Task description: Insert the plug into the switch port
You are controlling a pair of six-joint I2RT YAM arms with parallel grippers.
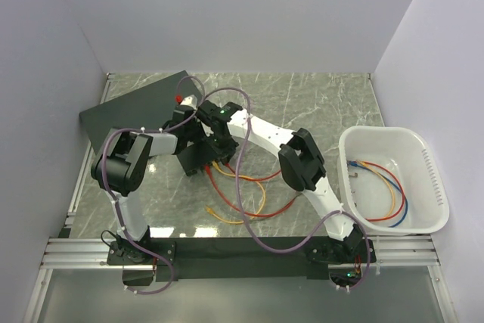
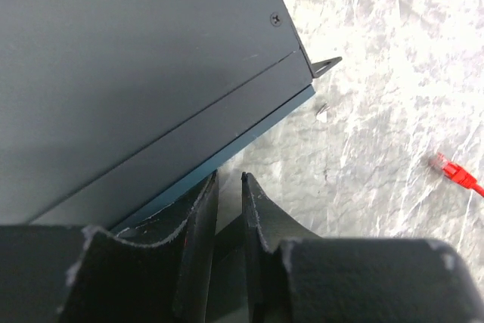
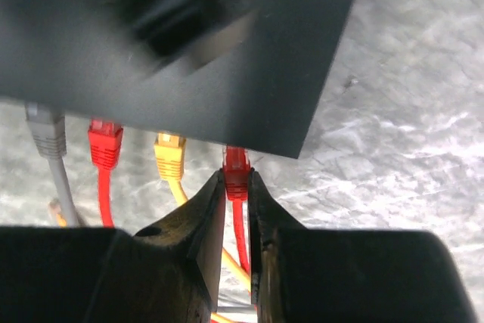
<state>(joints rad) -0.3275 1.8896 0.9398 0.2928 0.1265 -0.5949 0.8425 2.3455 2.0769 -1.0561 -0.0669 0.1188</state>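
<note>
The small flat black box point(image 3: 227, 58) lies on the marble table, also seen in the top view point(image 1: 193, 163). Its near edge carries the switch ports. A grey plug point(image 3: 45, 134), a red plug point(image 3: 104, 144) and a yellow plug point(image 3: 169, 149) sit in them. My right gripper point(image 3: 238, 173) is shut on another red plug point(image 3: 237, 164), whose tip is at the box's edge, at the rightmost port. My left gripper point(image 2: 228, 177) stands at the box's far side with a dark flat edge between its narrow jaws. In the top view both grippers, left point(image 1: 189, 135) and right point(image 1: 219, 144), meet over the box.
A large dark slab point(image 2: 113, 73) with a blue front strip lies just beyond the left fingers. A loose red plug point(image 2: 454, 172) rests on the marble. Orange and red cables point(image 1: 242, 203) trail toward me. A white basin point(image 1: 423, 179) with more cables stands at the right.
</note>
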